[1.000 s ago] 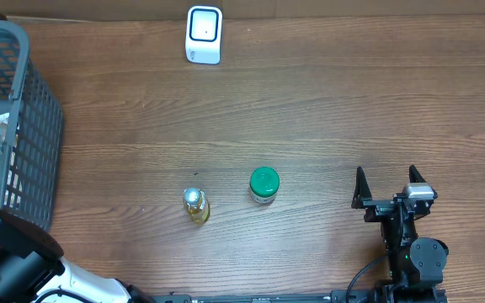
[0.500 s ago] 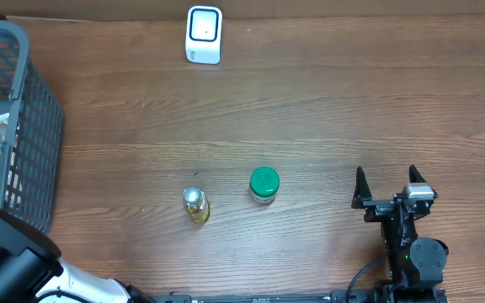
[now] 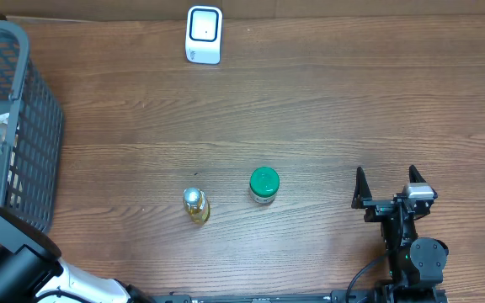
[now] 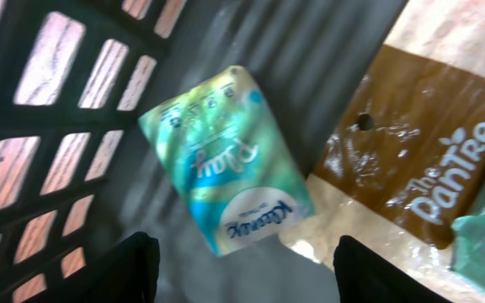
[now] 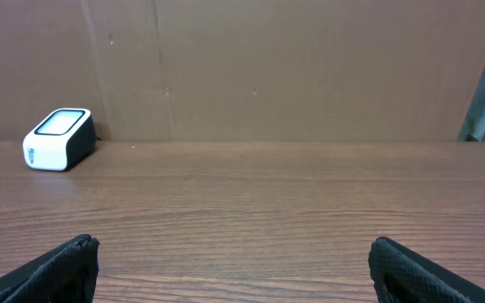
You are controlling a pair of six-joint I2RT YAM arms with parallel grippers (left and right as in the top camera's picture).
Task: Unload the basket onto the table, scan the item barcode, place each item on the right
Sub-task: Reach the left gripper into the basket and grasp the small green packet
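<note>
My left gripper [image 4: 242, 271] hangs inside the grey basket [image 3: 34, 126], open, with nothing between its fingers. Just below and ahead of it lies a teal and white tissue pack [image 4: 226, 160] on the basket floor, apart from both fingers. A brown "Pantree" bag [image 4: 419, 160] lies to the pack's right. The white barcode scanner [image 3: 204, 34] stands at the table's far edge and also shows in the right wrist view as the scanner [image 5: 57, 139] at the left. My right gripper [image 3: 386, 181] rests open near the front right, over bare wood [image 5: 234, 265].
A green-lidded jar [image 3: 264, 186] and a small yellow bottle [image 3: 195, 205] stand mid-table near the front. The basket's slatted wall [image 4: 49, 109] rises close on my left gripper's left side. A cardboard wall backs the table.
My left arm has shifted slightly inside the basket. The right arm, jar, bottle and scanner have not moved.
</note>
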